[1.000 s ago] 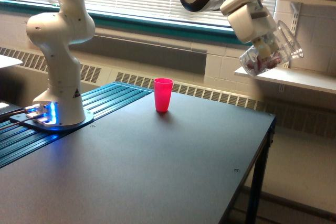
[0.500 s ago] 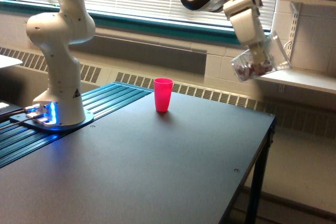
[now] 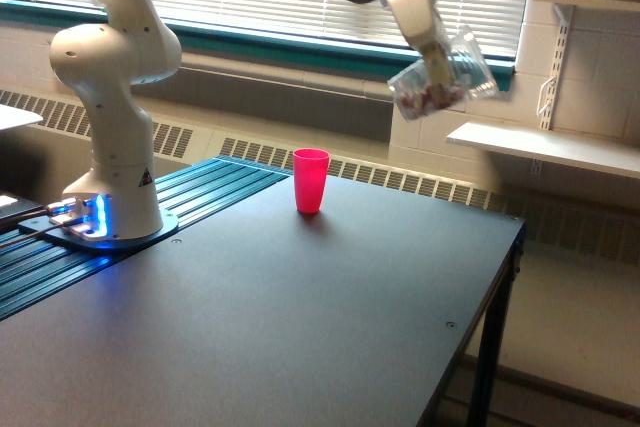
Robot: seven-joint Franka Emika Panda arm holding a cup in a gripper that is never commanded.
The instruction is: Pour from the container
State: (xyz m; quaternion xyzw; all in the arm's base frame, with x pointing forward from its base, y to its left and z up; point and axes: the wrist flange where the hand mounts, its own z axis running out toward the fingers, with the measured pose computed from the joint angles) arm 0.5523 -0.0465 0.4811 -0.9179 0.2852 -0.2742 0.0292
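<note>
So my clear container (image 3: 440, 82) is up in the air, tilted, with reddish bits inside, above and toward the exterior view's right of the pink cup (image 3: 311, 180). My gripper (image 3: 436, 65) is clamped on it. That cup stands upright on the dark worktop (image 3: 300, 317).

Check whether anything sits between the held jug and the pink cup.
Nothing visible does. The clear jug hangs in the gripper, up and toward the exterior view's right of the pink cup. Only open air lies between them, and the table around the cup is bare.
</note>
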